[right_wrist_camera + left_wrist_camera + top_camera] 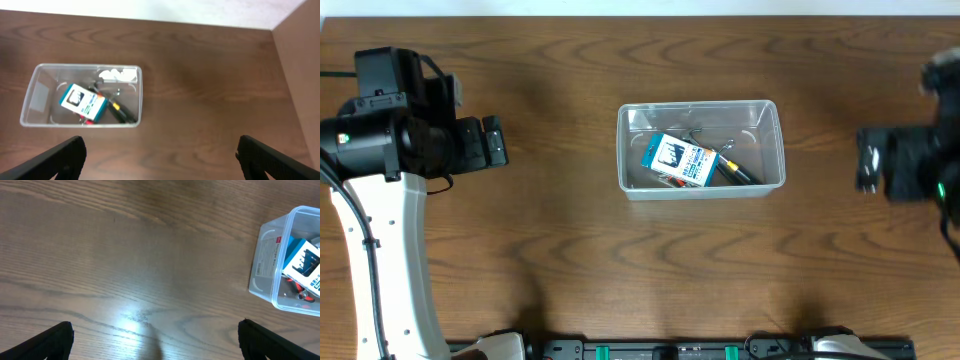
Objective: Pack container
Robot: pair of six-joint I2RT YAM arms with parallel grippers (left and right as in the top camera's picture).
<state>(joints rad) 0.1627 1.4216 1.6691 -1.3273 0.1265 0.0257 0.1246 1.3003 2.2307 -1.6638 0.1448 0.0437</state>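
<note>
the container (700,191) sits in the middle of the table (570,260), out in front of both claws and touching neither. its long side runs from one claw to the other, so each claw looks at a short end. the left claw (503,142) is well away from it. the right claw (861,160) is nearer, so i think it has the shorter trip. both claws are spread wide apart and hold nothing. in each wrist view the two black fingers (50,342) sit far out at the bottom corners.

from the left claw the container is ahead and off to the right of its view. only one end shows there, with a white label (267,255). from the right claw it is ahead and off to the left, and all of it shows. inside are a blue and white box (82,102) and a black and yellow tool (120,111). only the top view shows both claws and the container at once.
</note>
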